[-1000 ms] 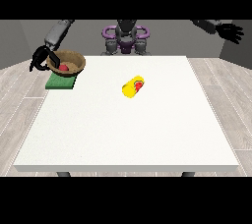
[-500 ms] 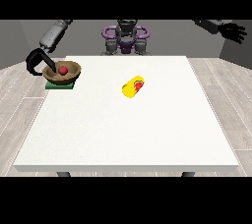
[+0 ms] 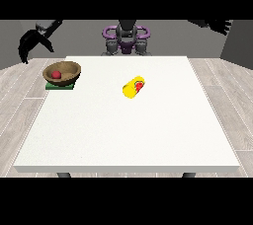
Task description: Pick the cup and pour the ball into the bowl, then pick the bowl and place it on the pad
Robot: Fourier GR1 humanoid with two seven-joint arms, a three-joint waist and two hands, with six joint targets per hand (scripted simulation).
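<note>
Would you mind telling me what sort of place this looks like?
Probably a bare test room for tabletop manipulation: a large white table on a grey plank floor, with only a bowl on a green pad and a tipped yellow cup.

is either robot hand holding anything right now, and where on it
Nothing is held. The robot hand at the view's left hangs above the bowl, apart from it; the other is raised off to the side.

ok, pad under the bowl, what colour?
Green; the pad shows under the bowl in the front view.
</note>
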